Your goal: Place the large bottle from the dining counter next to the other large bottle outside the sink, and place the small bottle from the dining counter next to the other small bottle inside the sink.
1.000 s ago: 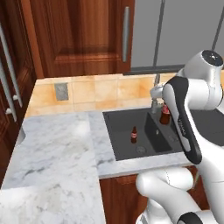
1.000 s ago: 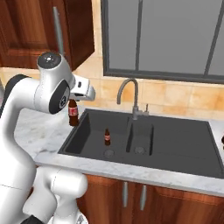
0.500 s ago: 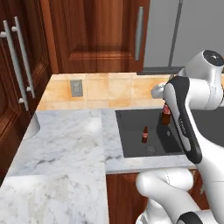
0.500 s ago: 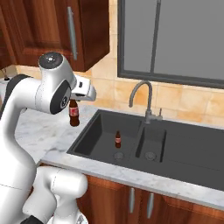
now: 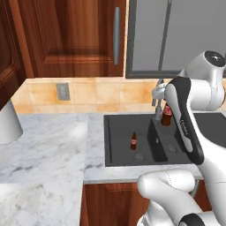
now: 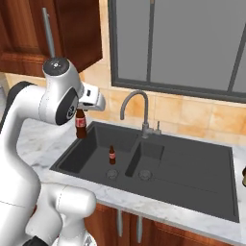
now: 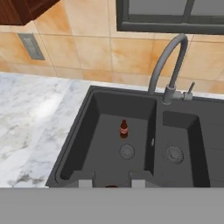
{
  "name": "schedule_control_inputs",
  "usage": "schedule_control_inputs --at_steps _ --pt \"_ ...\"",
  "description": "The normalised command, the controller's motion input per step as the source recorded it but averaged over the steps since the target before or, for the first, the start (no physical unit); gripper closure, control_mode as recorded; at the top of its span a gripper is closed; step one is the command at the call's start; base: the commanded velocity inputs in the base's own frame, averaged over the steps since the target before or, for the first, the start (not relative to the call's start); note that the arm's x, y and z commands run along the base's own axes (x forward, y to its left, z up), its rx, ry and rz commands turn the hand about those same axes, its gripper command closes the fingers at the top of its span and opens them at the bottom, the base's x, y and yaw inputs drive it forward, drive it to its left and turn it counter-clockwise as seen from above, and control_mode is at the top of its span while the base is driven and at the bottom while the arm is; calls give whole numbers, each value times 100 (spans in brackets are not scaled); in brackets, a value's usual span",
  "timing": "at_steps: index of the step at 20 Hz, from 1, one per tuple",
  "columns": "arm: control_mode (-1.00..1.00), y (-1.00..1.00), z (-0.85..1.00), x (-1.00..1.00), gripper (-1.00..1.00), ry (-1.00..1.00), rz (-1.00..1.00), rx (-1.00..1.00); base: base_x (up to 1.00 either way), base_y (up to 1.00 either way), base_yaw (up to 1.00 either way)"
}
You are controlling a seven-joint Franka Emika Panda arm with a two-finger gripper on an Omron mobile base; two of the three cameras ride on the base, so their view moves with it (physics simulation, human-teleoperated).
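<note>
My gripper (image 6: 80, 112) is shut on the neck of the large bottle (image 6: 80, 126), dark brown with a red label, which hangs upright over the left rim of the black sink (image 6: 192, 173). In the left base view the gripper (image 5: 167, 105) holds this bottle (image 5: 166, 116) just behind the sink's divider. A small bottle (image 5: 133, 141) stands upright in the left basin (image 7: 124, 129), near the drain. In the hand view the fingertips (image 7: 86, 183) frame a sliver of the held bottle's top. The large bottle is in view.
A curved grey faucet (image 6: 134, 103) rises behind the sink's divider (image 7: 168, 61). Marble worktop (image 5: 48, 145) stretches left of the sink. A dark bottle-like shape (image 6: 244, 177), cut off by the frame, stands on the worktop right of the sink. A wall outlet (image 5: 62, 91) is on the tiles.
The whole scene has shifted in both base views, so the camera has moved along the worktop and closer to the sink. The gripper still holds the large bottle the same way.
</note>
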Motion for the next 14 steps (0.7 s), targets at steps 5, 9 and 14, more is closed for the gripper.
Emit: schedule_control_inputs --at_steps 5,9,14 --pt "100 0 0 0 100 0 0 0 67 14 0" --pt "100 0 0 0 100 0 0 0 63 38 0" --pt "100 0 0 0 100 0 0 0 15 56 -2"
